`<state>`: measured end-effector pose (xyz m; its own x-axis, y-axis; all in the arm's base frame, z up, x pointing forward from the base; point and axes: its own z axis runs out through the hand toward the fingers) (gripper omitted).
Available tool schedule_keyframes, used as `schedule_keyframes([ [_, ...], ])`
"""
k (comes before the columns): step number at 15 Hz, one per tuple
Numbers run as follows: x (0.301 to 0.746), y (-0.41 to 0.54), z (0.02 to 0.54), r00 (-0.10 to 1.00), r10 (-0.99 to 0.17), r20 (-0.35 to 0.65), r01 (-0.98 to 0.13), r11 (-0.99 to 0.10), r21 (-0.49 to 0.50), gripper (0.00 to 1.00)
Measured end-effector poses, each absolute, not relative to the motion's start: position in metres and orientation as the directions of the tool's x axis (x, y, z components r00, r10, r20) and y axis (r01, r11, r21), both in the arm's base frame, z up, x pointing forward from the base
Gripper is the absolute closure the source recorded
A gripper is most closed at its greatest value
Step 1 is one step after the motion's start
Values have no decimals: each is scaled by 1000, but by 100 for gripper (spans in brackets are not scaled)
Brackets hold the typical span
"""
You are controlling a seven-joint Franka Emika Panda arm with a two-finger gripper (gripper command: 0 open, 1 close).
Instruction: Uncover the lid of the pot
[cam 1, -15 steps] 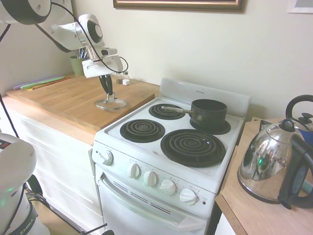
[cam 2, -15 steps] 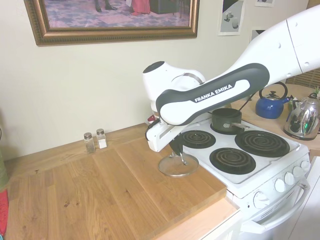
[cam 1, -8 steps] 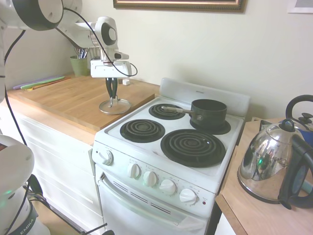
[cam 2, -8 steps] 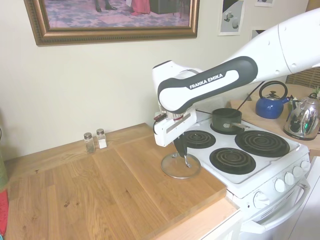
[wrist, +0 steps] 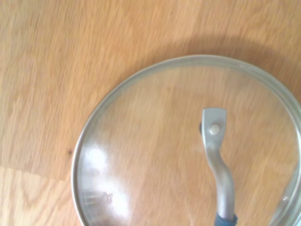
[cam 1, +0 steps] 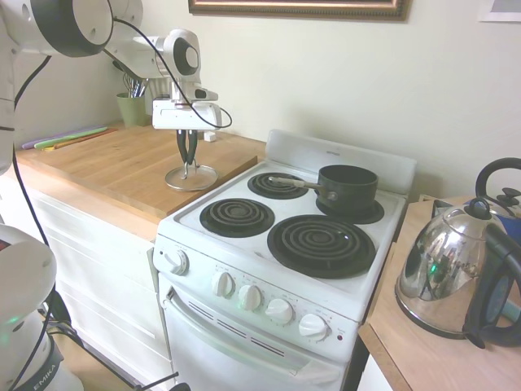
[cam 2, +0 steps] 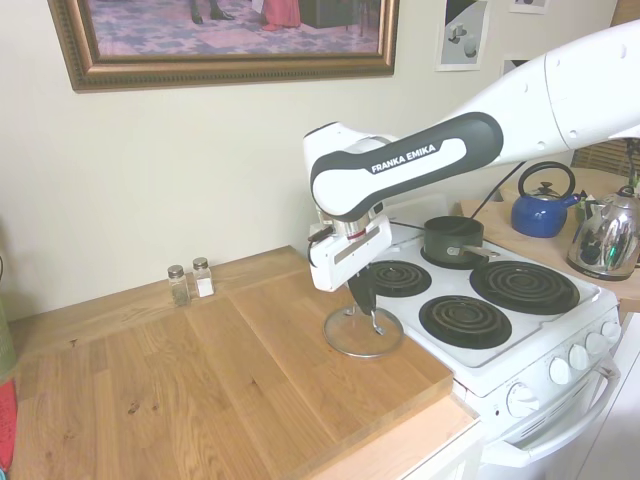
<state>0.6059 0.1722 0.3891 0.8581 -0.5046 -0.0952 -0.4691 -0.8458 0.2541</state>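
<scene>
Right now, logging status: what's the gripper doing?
Gripper: closed around the handle of the lid, which lies on the wooden counter.

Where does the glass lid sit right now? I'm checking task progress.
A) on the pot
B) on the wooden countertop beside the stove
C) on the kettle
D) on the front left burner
B: the lid lies flat on the wooden countertop, and the pot stands open on a rear burner.

Over the last second the white arm's two-finger gripper [cam 1: 187,157] has swung from a tilt to point straight down, shifting slightly towards 3 o'clock in the first exterior view. The round glass lid with metal rim [cam 1: 191,177] moved with it, towards the white stove [cam 1: 244,244], flat on the wooden counter [cam 1: 114,167].
</scene>
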Motion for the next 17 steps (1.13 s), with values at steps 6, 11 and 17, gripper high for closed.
schedule_keyframes([
  [6,606,173,389,862,-497,-99,-460,-850,256,0],
  [11,604,180,391,869,-486,-96,-450,-856,254,0],
  [17,586,191,448,883,-469,6,-461,-866,195,0],
])
